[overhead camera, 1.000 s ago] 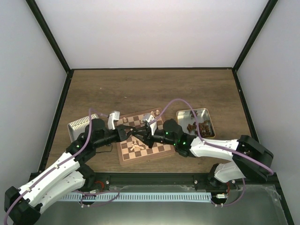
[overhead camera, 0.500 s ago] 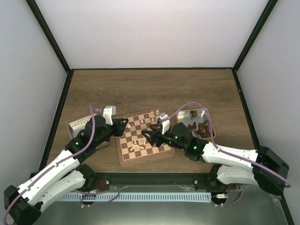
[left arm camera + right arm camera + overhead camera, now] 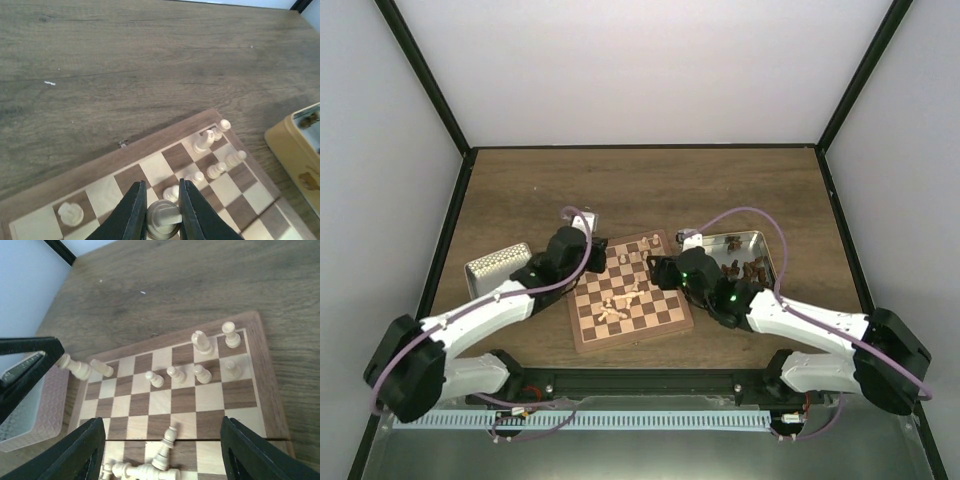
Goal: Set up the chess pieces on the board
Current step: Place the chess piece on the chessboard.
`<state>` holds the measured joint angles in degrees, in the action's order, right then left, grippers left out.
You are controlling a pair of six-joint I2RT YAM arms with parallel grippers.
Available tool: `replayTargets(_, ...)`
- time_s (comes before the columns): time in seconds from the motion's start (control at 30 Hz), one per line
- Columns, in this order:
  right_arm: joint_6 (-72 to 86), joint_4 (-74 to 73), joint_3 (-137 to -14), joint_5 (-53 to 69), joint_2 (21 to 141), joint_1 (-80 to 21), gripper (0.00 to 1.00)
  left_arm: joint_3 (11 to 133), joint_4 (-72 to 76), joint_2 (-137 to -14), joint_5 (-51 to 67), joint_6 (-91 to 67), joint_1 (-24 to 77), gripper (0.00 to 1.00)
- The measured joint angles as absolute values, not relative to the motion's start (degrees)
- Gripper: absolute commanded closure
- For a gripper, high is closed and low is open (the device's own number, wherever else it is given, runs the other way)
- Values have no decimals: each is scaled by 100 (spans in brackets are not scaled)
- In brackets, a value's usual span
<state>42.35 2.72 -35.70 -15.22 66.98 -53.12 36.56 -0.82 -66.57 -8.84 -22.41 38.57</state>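
board point(image 3: 582, 338): lies on the bench point(image 3: 650, 190) just ahead of both arm bases, between two tins. chess pieces point(image 3: 617, 306): a heap of pale ones lies toppled on the board's near half; standing cream men point(image 3: 201, 373) sit in two short rows toward the far right corner. left claw point(image 3: 161, 186): over the board's far left corner, pinching one cream piece point(image 3: 163, 219) between its fingers. right claw point(image 3: 161, 422): fingers spread wide, gripping nothing, above the board's right edge. left tin point(image 3: 495, 265): silver, just beside the board. right tin point(image 3: 718, 250): near the board's far right corner, holding dark brown pieces point(image 3: 745, 270).
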Motion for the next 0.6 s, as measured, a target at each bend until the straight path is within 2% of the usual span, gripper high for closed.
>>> replayTargets(0.33, 4250, -167, -3575, -1422, 6801, -5153, 35, 3734, 1223, -8125, -1243, -1667, 3861, 87)
replayTargets(0.6, 4204, -261, -3575, -1358, 6449, -5148, 35, 3734, 1920, -8621, -1398, -1575, 3861, 87)
